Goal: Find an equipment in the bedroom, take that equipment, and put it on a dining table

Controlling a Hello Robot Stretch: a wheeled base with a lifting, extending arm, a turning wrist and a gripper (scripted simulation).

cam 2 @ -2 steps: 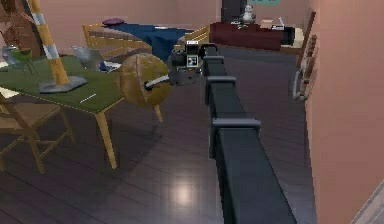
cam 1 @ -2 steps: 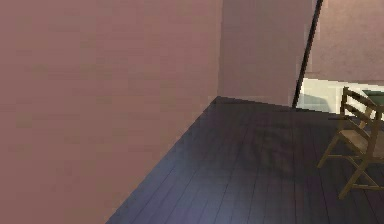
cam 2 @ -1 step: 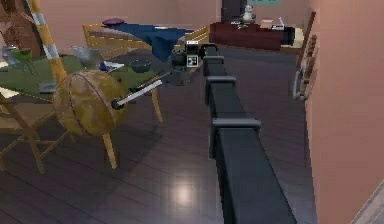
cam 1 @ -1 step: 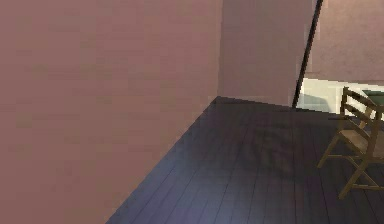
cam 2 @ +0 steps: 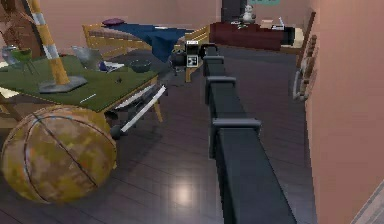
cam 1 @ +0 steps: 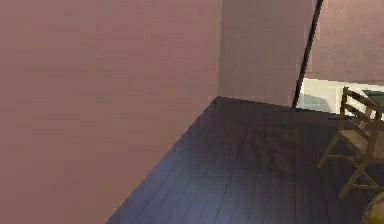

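Your gripper [cam 2: 181, 52] sat far out, by far corner of table [cam 2: 62, 88], bed [cam 2: 150, 38] behind it; it held the ball. Ball [cam 2: 55, 150], prob. equipment, was held up off the floor, near left in arm view. Judged: found, already taken; carry + drop-off pending.

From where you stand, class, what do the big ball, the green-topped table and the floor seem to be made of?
Ball: likely worn leather or rubber, matte; mottled brown skin with dark seam lines.
Table: top looks painted or laminated, flat green; legs pale wood, by their tan colour.
Floor: dark wooden planks, glossy; board lines and a bright reflection show.
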